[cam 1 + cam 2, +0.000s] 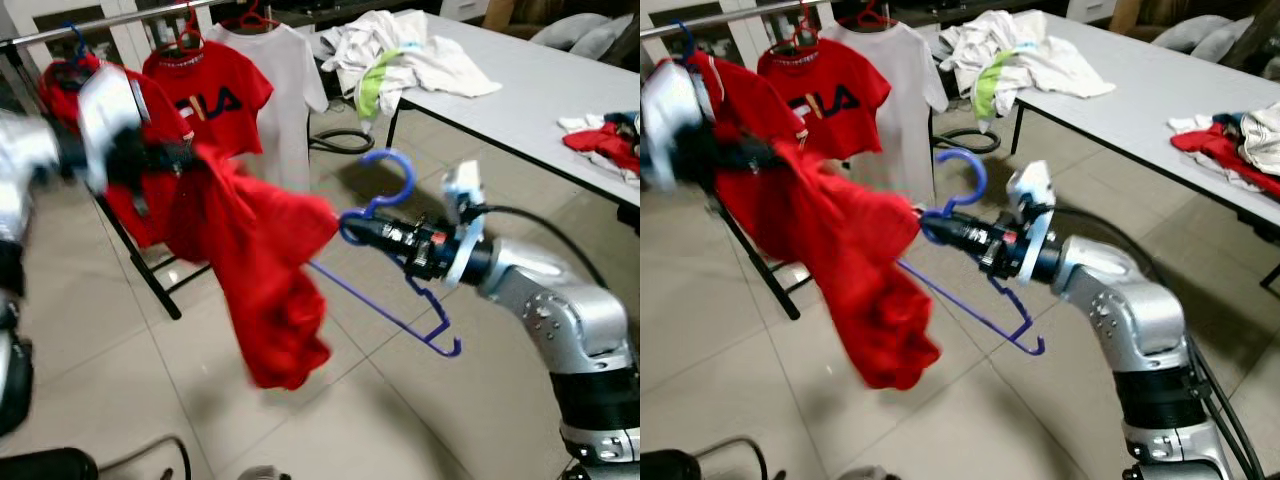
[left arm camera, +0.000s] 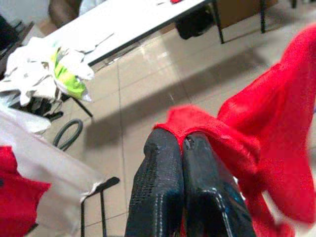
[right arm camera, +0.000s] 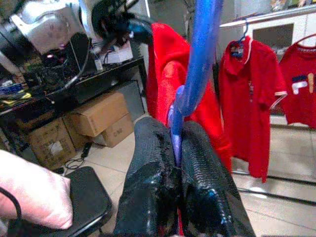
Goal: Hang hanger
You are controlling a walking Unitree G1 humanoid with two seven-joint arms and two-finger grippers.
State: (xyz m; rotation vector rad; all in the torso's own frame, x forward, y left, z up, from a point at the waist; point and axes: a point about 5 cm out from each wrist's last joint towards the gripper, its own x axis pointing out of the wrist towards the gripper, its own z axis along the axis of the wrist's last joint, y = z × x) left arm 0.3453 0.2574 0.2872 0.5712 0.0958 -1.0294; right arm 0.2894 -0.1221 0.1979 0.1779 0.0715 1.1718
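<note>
A blue plastic hanger (image 3: 202, 59) is held at the neck below its hook by my right gripper (image 1: 352, 228), which is shut on it in mid-air over the floor. One arm of the hanger runs into a red shirt (image 1: 260, 270) that droops in a bunch from it. My left gripper (image 1: 185, 155) is shut on the shirt's upper edge, to the left of the hanger. In the left wrist view the fingers (image 2: 163, 173) pinch red cloth. The clothes rail (image 1: 100, 22) stands behind, at the upper left.
On the rail hang a red polo, a red FILA tee (image 1: 210, 95) and a white tee (image 1: 285, 90). The rack's black leg (image 1: 150, 270) crosses the floor under the shirt. A white table (image 1: 520, 90) at the right carries a heap of clothes (image 1: 400, 55).
</note>
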